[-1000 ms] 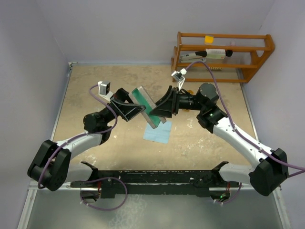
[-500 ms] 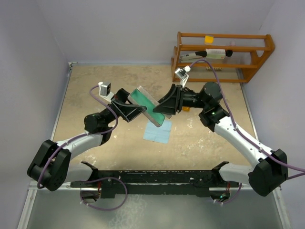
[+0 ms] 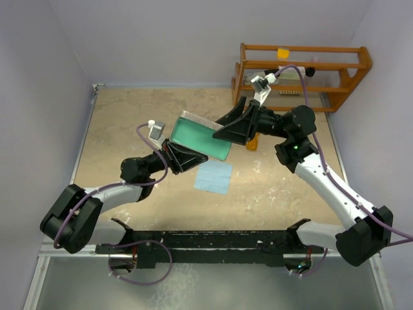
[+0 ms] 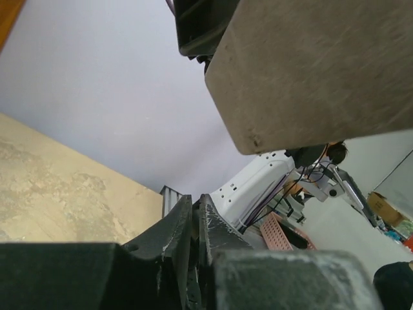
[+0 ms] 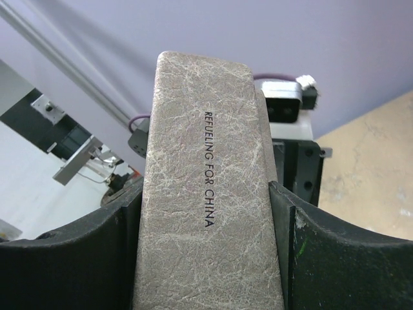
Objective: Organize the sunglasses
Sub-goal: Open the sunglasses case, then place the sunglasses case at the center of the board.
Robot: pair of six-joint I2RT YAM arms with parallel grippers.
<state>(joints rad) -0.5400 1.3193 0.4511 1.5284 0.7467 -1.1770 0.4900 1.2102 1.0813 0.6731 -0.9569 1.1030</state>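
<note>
Right gripper (image 3: 221,133) is clamping the grey case (image 3: 200,139) with its jaws spread wide, holding it up off the worktop (image 3: 122,123). The sunglasses (image 3: 251,143) are lying on the worktop just under that gripper's body. They are showing only as a small orange patch in the top view, so which way they are pointing and how their long axis is running cannot be told; neither wrist view is catching them at all. From above, the case is presenting its green lining upward, its long side running from upper left to lower right. The right wrist view is showing instead its textured grey outside, printed "REFUELING FOR CHINA", wedged between the two fingers (image 5: 84,258). The left gripper (image 3: 193,157) is sitting beneath the case's near edge. Only the left wrist view is showing its fingers (image 4: 174,239) pressed together on nothing, with the grey case looming overhead. A light blue cloth (image 3: 213,177) is lying flat nearer the arms, and a wooden rack (image 3: 303,71) is standing at the far right.
</note>
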